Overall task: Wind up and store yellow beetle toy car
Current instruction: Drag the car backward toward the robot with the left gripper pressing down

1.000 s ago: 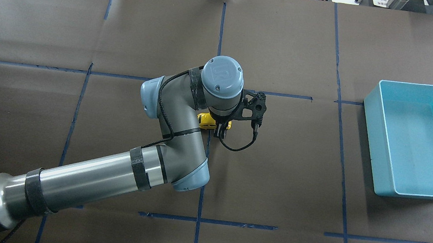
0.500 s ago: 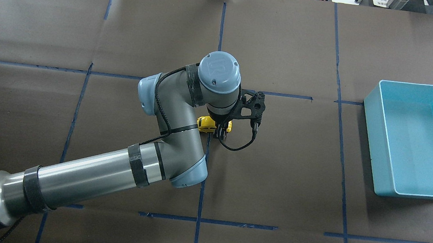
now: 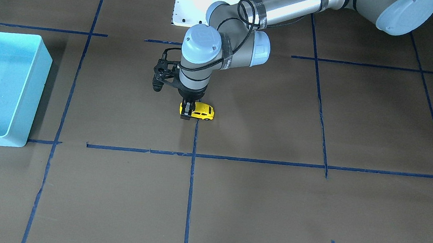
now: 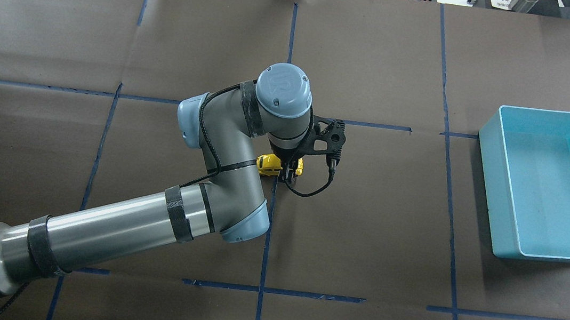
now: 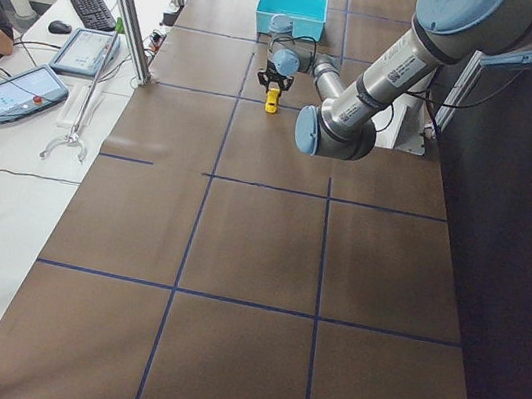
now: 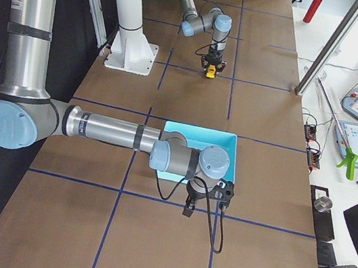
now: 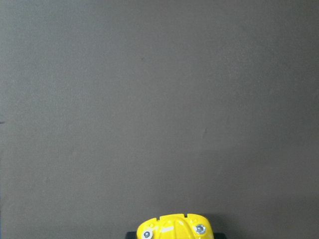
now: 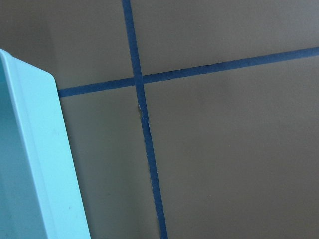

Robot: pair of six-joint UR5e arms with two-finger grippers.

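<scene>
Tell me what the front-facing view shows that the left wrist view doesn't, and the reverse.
Front-facing only: the left arm, its gripper clamped on one end of the car, the bin and the tape lines. Left wrist only: two silver headlights on the car's near end. Both: the car and the brown table.

No legible txt/labels; arm cap [image 4: 283, 92] emblem too faint to read

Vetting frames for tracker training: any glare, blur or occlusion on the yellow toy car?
Overhead exterior: sharp, evenly lit, but the left arm hides part of the tiny yellow beetle toy car. Left wrist-mounted: car cropped at the bottom edge, no glare. Exterior front-facing: car mostly clear, in focus.
</scene>
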